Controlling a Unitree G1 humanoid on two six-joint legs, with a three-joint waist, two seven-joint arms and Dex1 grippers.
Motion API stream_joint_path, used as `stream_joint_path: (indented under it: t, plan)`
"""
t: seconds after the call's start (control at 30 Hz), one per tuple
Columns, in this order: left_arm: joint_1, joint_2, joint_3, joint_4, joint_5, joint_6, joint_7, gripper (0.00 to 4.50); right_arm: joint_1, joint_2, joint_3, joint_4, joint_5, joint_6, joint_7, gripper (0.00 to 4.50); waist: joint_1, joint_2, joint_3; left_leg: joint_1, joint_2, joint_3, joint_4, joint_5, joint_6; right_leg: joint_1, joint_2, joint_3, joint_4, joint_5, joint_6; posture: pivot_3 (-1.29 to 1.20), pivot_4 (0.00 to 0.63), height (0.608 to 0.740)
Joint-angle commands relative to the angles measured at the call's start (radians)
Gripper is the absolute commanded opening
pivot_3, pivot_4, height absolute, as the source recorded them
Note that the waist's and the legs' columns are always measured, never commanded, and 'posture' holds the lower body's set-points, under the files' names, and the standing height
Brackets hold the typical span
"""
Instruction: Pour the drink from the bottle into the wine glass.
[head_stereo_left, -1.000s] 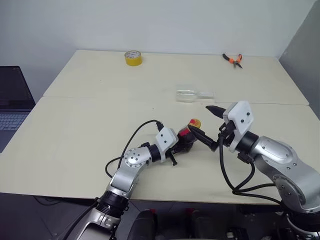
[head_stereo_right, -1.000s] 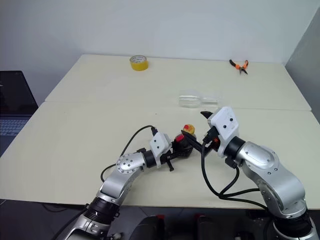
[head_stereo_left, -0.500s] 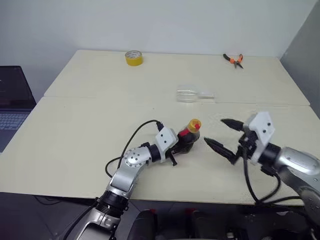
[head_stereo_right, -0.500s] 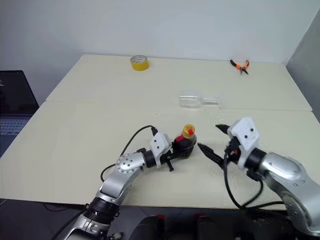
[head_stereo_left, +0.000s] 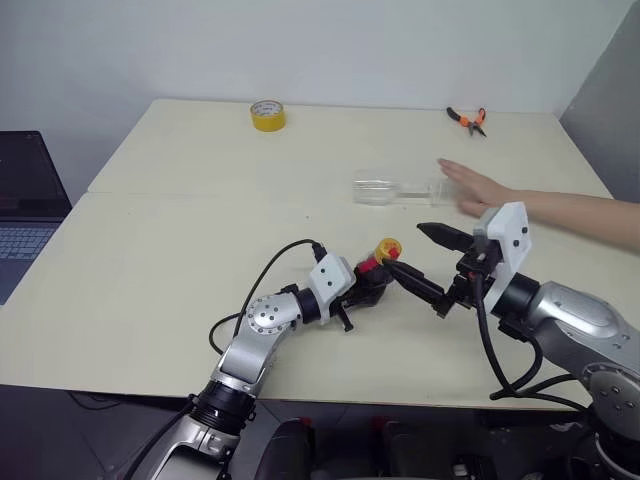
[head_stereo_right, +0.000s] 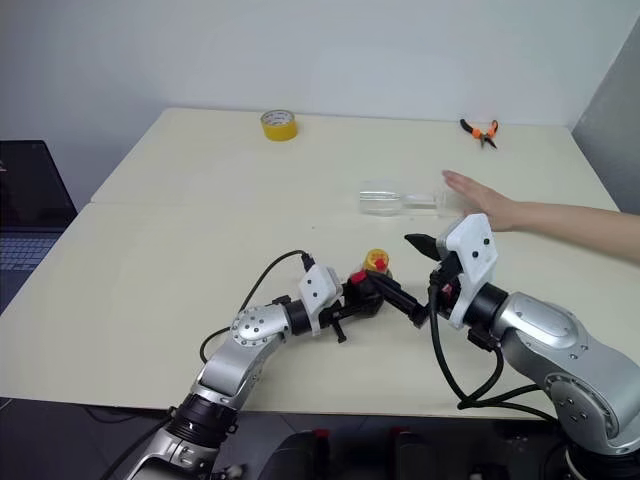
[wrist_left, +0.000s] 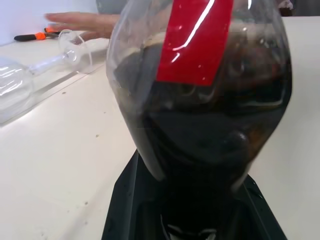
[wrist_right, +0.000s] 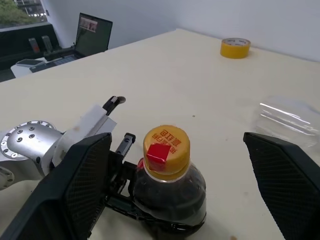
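The fingers of the left gripper (head_stereo_left: 366, 287) are clamped on the belly of the bottle (wrist_right: 169, 186), which stands upright on the tabletop (head_stereo_left: 160, 250) with its yellow cap (wrist_right: 166, 145) on and the drink (wrist_left: 210, 145) filling its lower part. The right gripper (wrist_right: 175, 180) has its fingers spread wide with nothing in them, one on each side of the cap. The wine glass (head_stereo_left: 388, 189) lies on its side farther back, and a person's hand (head_stereo_left: 478, 189) reaches to its foot. The main risk is pouring before the glass stands upright: the drink would run over the tabletop. With the cap on, tilting gives nothing, and if the right fingers close off-centre they could slip off the cap or knock the bottle askew in the left grip. The right arm, near the hand, could also bump it
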Motion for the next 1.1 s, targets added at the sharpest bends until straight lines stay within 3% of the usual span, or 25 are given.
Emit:
stream_joint_path:
  t: [0.03, 0.6, 0.7, 0.93, 0.97, 1.1]
  plan:
    - [-0.015, -0.011, 0.005, -0.049, -0.014, -0.029, -0.002, 0.67, -0.022, 0.003, 0.025, 0.006, -0.041, -0.024, -0.012, 4.50, 0.000, 0.000, 0.000, 0.000, 0.000, 0.000, 0.000, 0.000, 0.000, 0.000, 0.000, 0.000, 0.000, 0.000, 0.000, 0.00, 0.150, 0.740]
    - [-0.014, -0.012, 0.003, -0.055, -0.011, -0.028, 0.000, 0.67, -0.027, 0.056, 0.066, 0.047, -0.129, -0.052, -0.006, 4.50, -0.001, 0.000, 0.000, 0.000, 0.000, 0.000, 0.000, 0.000, 0.000, 0.000, 0.000, 0.000, 0.000, 0.000, 0.000, 0.00, 0.150, 0.740]
    - [-0.014, -0.013, 0.003, -0.055, -0.011, -0.026, 0.000, 0.67, -0.029, 0.061, 0.062, 0.049, -0.130, -0.050, -0.007, 3.86, -0.001, 0.000, 0.000, 0.000, 0.000, 0.000, 0.000, 0.000, 0.000, 0.000, 0.000, 0.000, 0.000, 0.000, 0.000, 0.00, 0.150, 0.740]
    - [-0.019, -0.014, 0.002, -0.051, -0.011, -0.029, -0.001, 0.66, -0.031, 0.086, 0.042, 0.046, -0.095, -0.046, -0.002, 1.40, -0.001, 0.000, 0.000, 0.000, 0.000, 0.000, 0.000, 0.000, 0.000, 0.000, 0.000, 0.000, 0.000, 0.000, 0.000, 0.00, 0.150, 0.740]
    - [-0.020, -0.015, 0.002, -0.050, -0.011, -0.030, -0.001, 0.66, -0.030, 0.090, 0.038, 0.045, -0.086, -0.046, -0.001, 1.22, -0.001, 0.000, 0.000, 0.000, 0.000, 0.000, 0.000, 0.000, 0.000, 0.000, 0.000, 0.000, 0.001, 0.000, 0.000, 0.00, 0.150, 0.740]
    - [-0.021, -0.015, 0.002, -0.046, -0.010, -0.033, 0.000, 0.66, -0.028, 0.126, 0.013, 0.045, -0.024, -0.049, -0.006, 1.22, -0.001, 0.000, 0.000, 0.000, 0.000, 0.000, 0.000, 0.000, 0.000, 0.000, 0.000, 0.000, 0.001, 0.000, 0.000, 0.00, 0.150, 0.740]
